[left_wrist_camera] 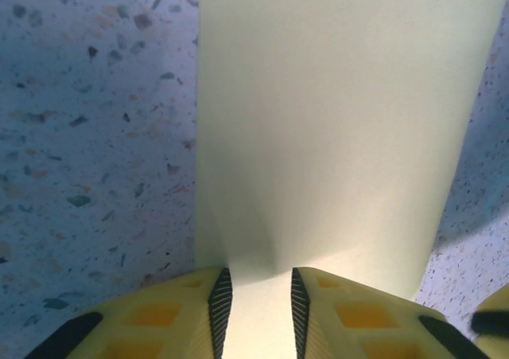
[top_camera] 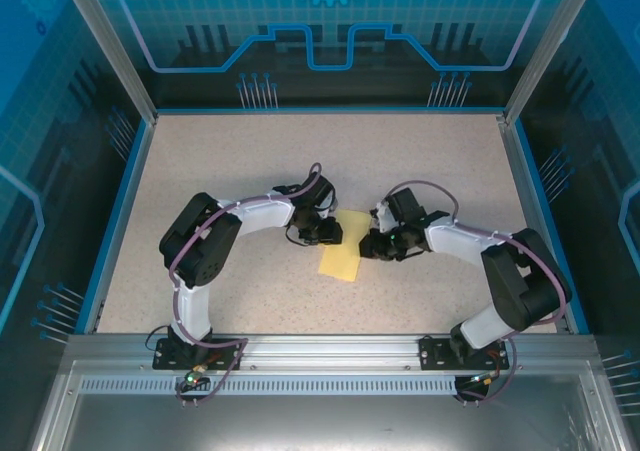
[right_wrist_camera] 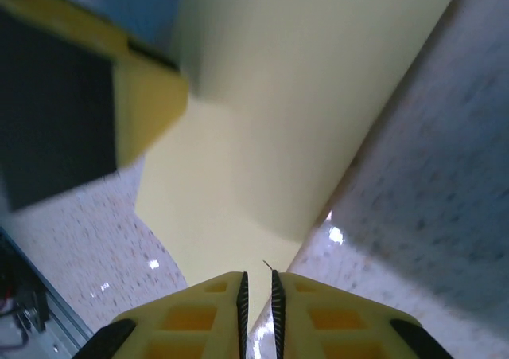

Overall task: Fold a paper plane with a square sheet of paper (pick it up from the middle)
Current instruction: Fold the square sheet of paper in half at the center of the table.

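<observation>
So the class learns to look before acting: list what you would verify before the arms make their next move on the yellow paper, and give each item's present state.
1. Right hand holds the yellow paper sheet: not ok, its jaws are slightly open above the sheet's edge.
2. Left hand grips the sheet: not ok, its jaws stand apart with paper between them.
3. Hands keep apart from each other: ok, they face each other across the sheet.
4. Sheet sits well inside the tabletop: ok, it is near the middle.
5. Crease is straight and pressed flat: cannot tell.
</observation>
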